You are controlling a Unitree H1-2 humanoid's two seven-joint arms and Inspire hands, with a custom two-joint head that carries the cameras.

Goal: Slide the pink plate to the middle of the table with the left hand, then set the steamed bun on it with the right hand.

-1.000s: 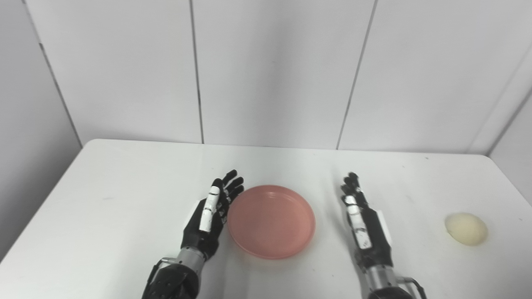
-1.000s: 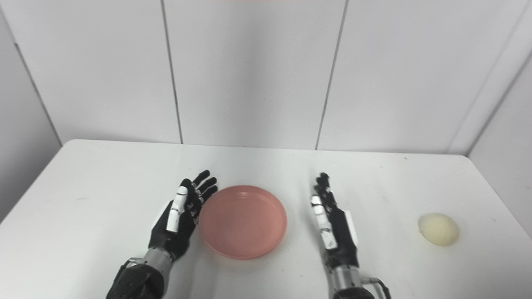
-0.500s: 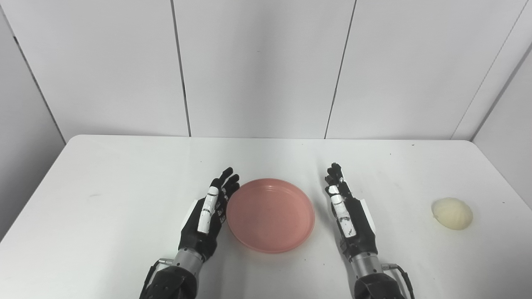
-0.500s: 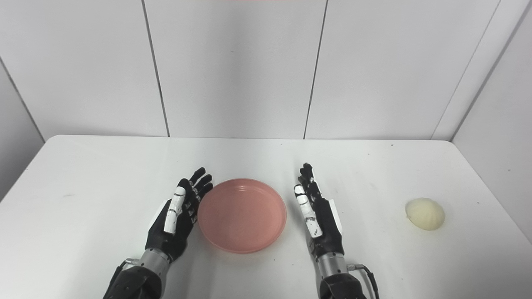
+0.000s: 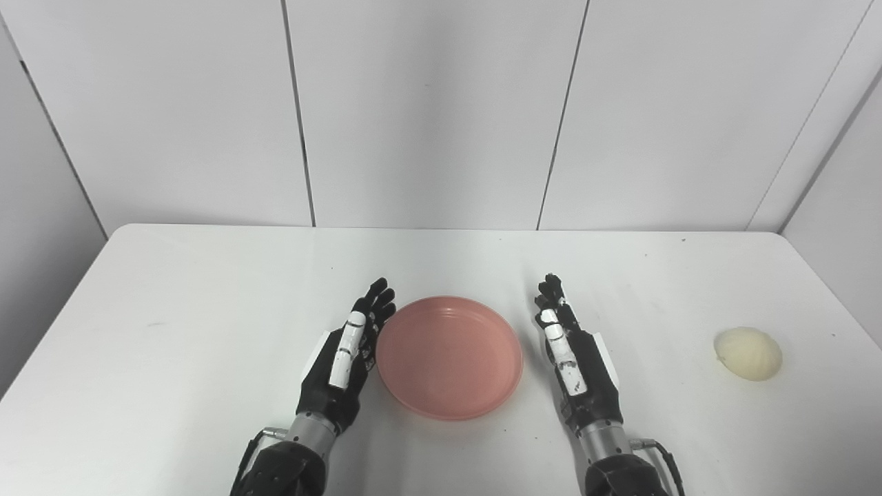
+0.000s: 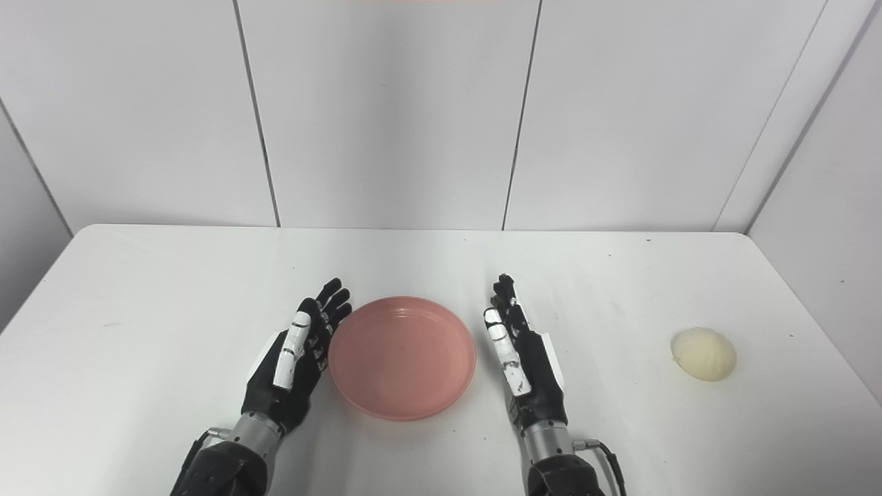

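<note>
- Left eye view: pink plate (image 5: 449,357) at mid-bench (image 5: 172,310); left hand (image 5: 344,358) just beside its rim, fingers extended, holding nothing. Plate judged rigid, light; push at rim.
- Right eye view: right hand (image 6: 521,362) empty, fingers straight. Steamed bun (image 6: 704,353) far right; judged soft; cup gently around its sides.

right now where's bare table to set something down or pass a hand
Bare: left of the left hand, the back strip beyond the pink plate, and between the right hand and the steamed bun. Crowded: both hands flank the plate closely.
</note>
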